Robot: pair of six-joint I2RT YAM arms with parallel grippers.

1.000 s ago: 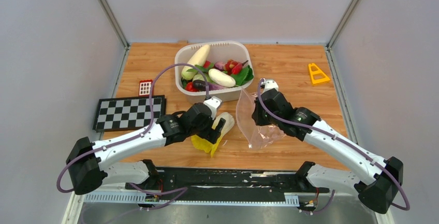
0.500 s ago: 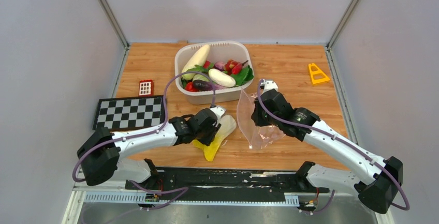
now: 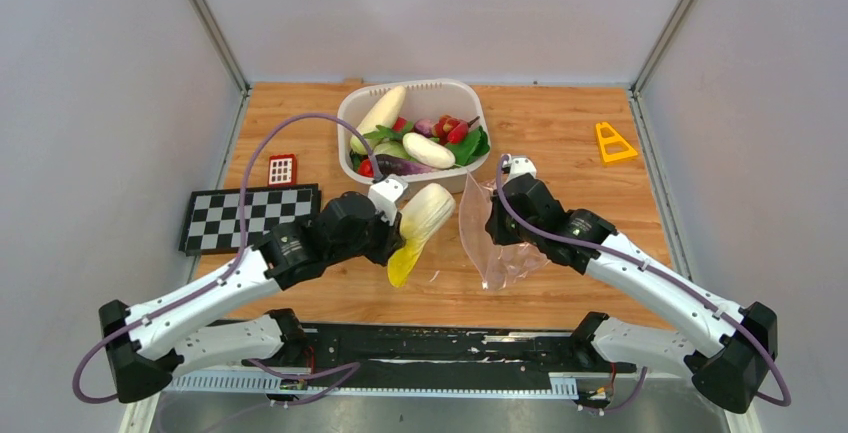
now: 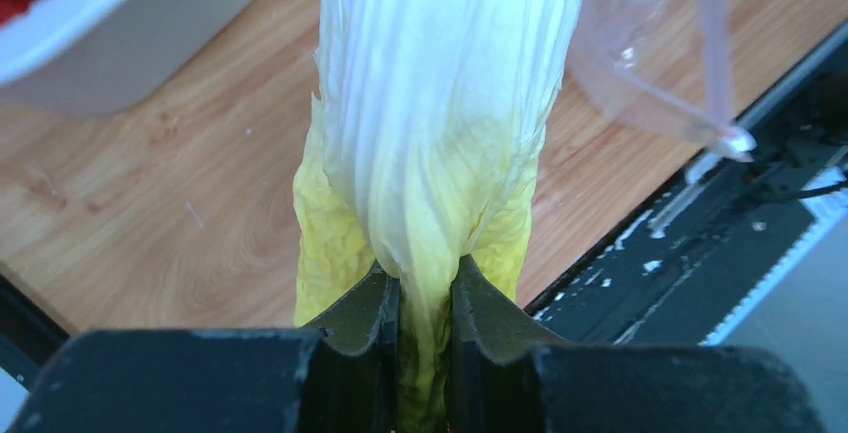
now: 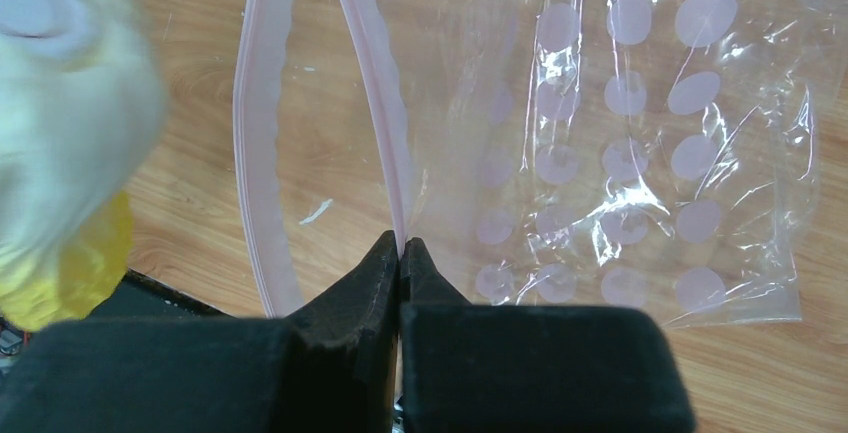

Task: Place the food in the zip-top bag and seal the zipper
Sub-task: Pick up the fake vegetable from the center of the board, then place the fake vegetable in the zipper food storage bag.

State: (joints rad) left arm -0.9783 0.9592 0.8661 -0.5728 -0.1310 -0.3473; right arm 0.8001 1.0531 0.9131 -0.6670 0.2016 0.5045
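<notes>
My left gripper [image 4: 424, 288] is shut on the yellow leafy end of the yellow cabbage [image 4: 440, 123], and the cabbage [image 3: 417, 228] hangs lifted above the table just left of the bag. The clear zip-top bag [image 3: 492, 238] with pink spots stands held up by my right gripper [image 5: 401, 251], which is shut on one side of the pink zipper [image 5: 375, 83]. The other zipper strip [image 5: 258, 133] bows away, so the bag's mouth gapes toward the cabbage. More food lies in the white tub [image 3: 452, 181], among it a long white radish [image 3: 379, 114].
A checkered board [image 3: 250, 216] lies at the left with a small red grid piece [image 3: 281, 169] behind it. A yellow triangle piece [image 3: 612, 143] sits at the far right. The black base rail [image 3: 430, 348] runs along the near edge.
My left gripper closed on the cabbage and lifted it off the table, carrying it almost straight up. The right gripper and the bag stayed still.
</notes>
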